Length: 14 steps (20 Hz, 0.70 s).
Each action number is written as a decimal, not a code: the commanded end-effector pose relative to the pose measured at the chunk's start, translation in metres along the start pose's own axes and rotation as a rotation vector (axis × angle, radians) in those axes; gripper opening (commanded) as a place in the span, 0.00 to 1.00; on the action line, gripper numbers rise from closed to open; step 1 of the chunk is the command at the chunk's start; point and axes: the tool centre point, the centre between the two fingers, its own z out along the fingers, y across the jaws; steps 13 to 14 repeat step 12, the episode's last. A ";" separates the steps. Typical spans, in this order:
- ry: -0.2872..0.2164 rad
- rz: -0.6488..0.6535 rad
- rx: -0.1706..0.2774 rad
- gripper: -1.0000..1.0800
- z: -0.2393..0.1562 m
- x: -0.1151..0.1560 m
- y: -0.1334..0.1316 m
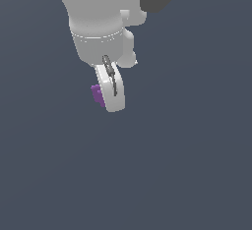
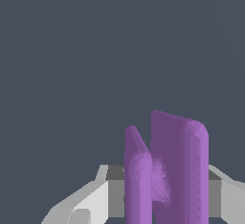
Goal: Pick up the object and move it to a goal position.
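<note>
Exterior view: your hand (image 1: 111,94) is closed on the purple grooved block (image 1: 97,95), pinched between its fingers so you can carry it toward the goal.

no readable text, no labels, no brands, no numbers, no signs in either view

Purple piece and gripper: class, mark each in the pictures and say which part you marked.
purple piece (image 2: 179,170), wrist view, on its larger block beside the groove.
purple piece (image 1: 97,95), exterior view, on the part showing beside the fingers.
gripper (image 1: 111,89), exterior view, between the fingers.
</note>
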 end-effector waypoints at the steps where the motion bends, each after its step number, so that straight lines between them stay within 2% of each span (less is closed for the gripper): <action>1: 0.000 -0.001 -0.001 0.00 -0.009 0.004 -0.002; 14: -0.001 -0.001 -0.001 0.00 -0.024 0.011 -0.007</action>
